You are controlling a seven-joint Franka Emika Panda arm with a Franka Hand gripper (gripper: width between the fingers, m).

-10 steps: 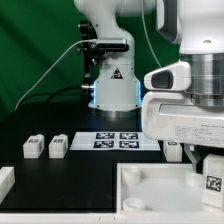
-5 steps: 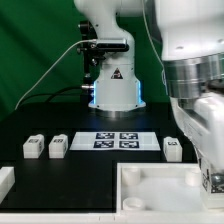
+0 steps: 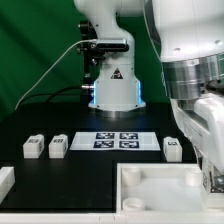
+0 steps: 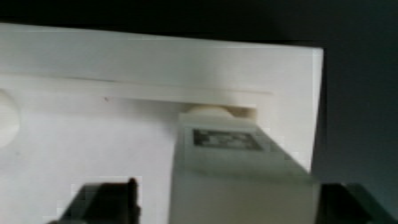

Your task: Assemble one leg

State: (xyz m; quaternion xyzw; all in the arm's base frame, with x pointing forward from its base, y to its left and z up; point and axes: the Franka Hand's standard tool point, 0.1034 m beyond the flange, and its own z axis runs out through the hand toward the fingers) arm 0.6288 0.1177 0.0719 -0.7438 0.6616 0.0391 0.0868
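Claw point(image 4: 222, 203): 2 dark fingers flank the leg point(image 4: 228, 160), 1 on each side. It is judged closed on the leg, though contact on 1 side is not plainly shown. The leg's long axis runs straight out from the claw, and its far tip meets a notch in the white tray point(image 4: 107, 70). Seating it calls for turning about that axis. 3 spare legs point(image 3: 33, 147) stand well apart on the tabletop point(image 3: 80, 175), flanking the marker board point(image 3: 120, 139).
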